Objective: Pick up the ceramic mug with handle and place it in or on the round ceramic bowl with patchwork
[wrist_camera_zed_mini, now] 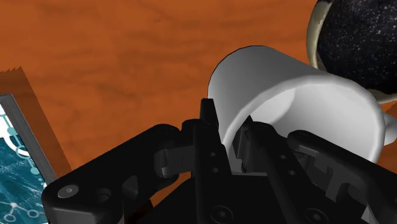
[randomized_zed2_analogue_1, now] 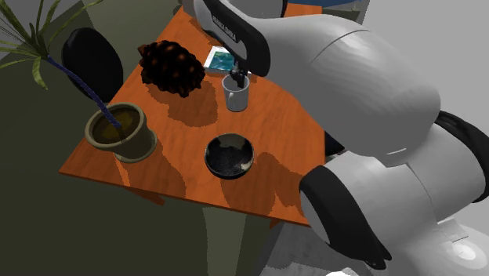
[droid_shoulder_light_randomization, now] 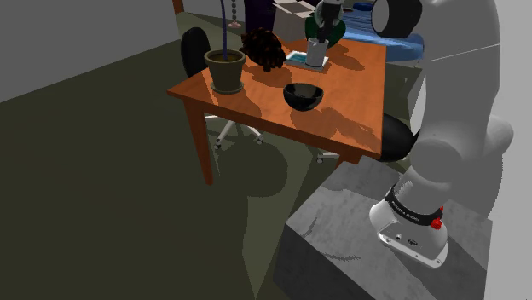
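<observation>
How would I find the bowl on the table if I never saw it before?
Look at the orange-brown table. On it, the bowl sits alone, nearer the robot's stand than the white mug and the plant pot. It is the only smooth, round, black dish, speckled inside; the mug is white and the pot holds a plant.

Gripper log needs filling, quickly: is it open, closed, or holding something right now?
Gripper: closed on the white mug, one finger inside its rim, one outside.
</observation>
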Action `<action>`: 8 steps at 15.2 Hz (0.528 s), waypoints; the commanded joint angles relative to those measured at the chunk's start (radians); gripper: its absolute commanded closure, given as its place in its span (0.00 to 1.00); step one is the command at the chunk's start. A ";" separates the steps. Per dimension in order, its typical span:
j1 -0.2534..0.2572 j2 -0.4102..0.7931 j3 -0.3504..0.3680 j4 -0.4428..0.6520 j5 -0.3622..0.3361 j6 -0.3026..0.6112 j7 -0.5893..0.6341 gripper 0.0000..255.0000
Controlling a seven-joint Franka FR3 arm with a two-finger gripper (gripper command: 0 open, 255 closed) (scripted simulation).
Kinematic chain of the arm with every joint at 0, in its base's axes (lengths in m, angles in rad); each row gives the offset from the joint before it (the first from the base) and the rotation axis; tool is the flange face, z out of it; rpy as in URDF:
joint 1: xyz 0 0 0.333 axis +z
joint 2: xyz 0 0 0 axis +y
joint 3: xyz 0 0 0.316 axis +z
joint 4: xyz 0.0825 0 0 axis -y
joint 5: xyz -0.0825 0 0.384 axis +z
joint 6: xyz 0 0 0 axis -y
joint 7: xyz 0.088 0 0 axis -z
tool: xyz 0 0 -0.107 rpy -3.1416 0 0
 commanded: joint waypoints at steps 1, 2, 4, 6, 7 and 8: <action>-0.011 0.011 0.001 0.049 0.003 -0.037 0.002 1.00; -0.015 0.015 0.001 0.069 0.004 -0.053 0.004 1.00; -0.024 0.025 0.002 0.113 0.006 -0.086 0.008 1.00; -0.032 0.034 0.003 0.149 0.009 -0.112 0.011 1.00; 0.004 -0.025 -0.003 0.056 -0.008 -0.078 0.018 1.00; 0.036 -0.078 -0.008 -0.024 -0.024 -0.050 0.029 1.00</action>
